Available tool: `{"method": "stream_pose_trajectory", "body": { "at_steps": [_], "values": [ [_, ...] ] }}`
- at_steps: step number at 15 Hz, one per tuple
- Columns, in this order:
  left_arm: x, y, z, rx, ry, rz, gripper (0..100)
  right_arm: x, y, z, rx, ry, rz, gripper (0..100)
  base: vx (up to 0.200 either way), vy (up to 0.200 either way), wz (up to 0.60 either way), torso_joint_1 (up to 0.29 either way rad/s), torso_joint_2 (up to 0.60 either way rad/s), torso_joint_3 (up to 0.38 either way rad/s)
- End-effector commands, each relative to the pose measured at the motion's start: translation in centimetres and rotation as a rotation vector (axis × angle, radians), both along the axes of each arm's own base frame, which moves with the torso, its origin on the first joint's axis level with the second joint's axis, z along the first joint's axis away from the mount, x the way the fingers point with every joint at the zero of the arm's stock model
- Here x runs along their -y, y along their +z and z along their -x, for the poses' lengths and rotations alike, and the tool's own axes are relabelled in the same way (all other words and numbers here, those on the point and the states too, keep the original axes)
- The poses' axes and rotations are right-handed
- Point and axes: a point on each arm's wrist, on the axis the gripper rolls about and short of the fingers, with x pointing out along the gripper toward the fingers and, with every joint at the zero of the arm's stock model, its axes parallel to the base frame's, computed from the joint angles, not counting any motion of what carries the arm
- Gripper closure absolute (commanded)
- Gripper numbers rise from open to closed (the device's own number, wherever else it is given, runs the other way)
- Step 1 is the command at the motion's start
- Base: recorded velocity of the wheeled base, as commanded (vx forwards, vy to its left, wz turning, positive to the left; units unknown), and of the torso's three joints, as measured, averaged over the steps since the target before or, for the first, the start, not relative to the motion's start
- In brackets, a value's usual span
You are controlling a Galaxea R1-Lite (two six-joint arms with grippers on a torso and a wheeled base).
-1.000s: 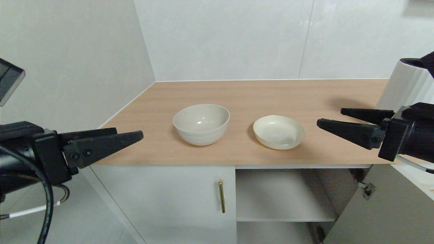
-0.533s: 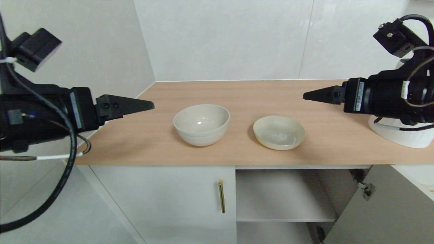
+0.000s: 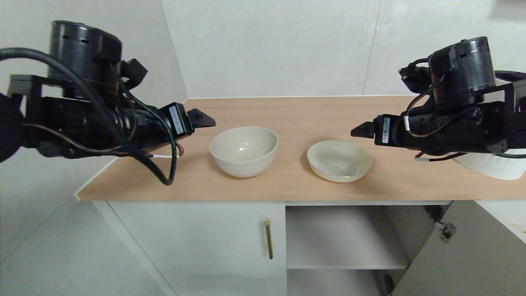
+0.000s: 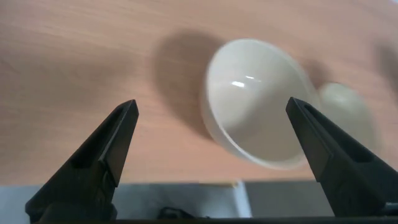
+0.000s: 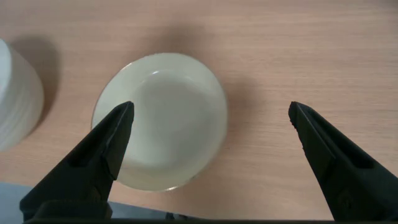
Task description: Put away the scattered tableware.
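Observation:
A deep off-white bowl point(image 3: 244, 150) stands mid-counter, with a shallow cream dish point(image 3: 339, 160) to its right. My left gripper point(image 3: 202, 119) hovers just left of the bowl, above the counter. In the left wrist view it is open point(image 4: 211, 102), its black fingers point(image 4: 93, 168) spread wider than the bowl point(image 4: 255, 102) below. My right gripper point(image 3: 361, 130) hovers above the dish's right rim. The right wrist view shows it open point(image 5: 211, 106), with the dish point(image 5: 165, 137) lying under the gap and the bowl's side point(image 5: 15, 99) at the edge.
The wooden counter point(image 3: 296, 115) ends at tiled walls behind and on the left. A white ribbed container point(image 3: 489, 166) stands at the right end. Below, the cabinet's right compartment point(image 3: 341, 234) is open with its door point(image 3: 460, 255) swung out; the left door has a brass handle point(image 3: 268, 238).
Both arms have sunk a little and swung inward over the counter: the left gripper toward the bowl, the right toward the dish. Bowl and dish have not moved.

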Motion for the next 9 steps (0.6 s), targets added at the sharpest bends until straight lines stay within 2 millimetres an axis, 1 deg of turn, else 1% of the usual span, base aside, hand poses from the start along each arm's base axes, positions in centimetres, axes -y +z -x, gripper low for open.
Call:
{"method": "stream_pose_trajectory", "body": {
  "at_steps": [1, 2, 3, 9],
  "values": [
    [1.2, -2.0, -1.8, -0.051, 0.010, -0.034, 0, -0.3, -0.7, -0.6, -0.019, 0.000, 0.010, 0, 0.000, 0.000, 0.00, 0.000, 0.00, 0.000],
    [1.5, -2.9, -2.6, -0.060, 0.026, -0.052, 0, -0.3, -0.9, -0.7, -0.021, -0.007, 0.014, 0, 0.000, 0.000, 0.00, 0.000, 0.00, 0.000],
    [1.6, -3.3, -2.9, -0.070, 0.025, -0.057, 0, -0.4, -0.9, -0.8, -0.020, -0.014, 0.017, 0, 0.000, 0.000, 0.00, 0.000, 0.00, 0.000],
    [2.1, -4.2, -3.3, -0.095, 0.016, -0.073, 0, -0.3, -0.9, -0.7, -0.017, -0.023, 0.020, 0, 0.000, 0.000, 0.00, 0.000, 0.00, 0.000]
  ]
}}
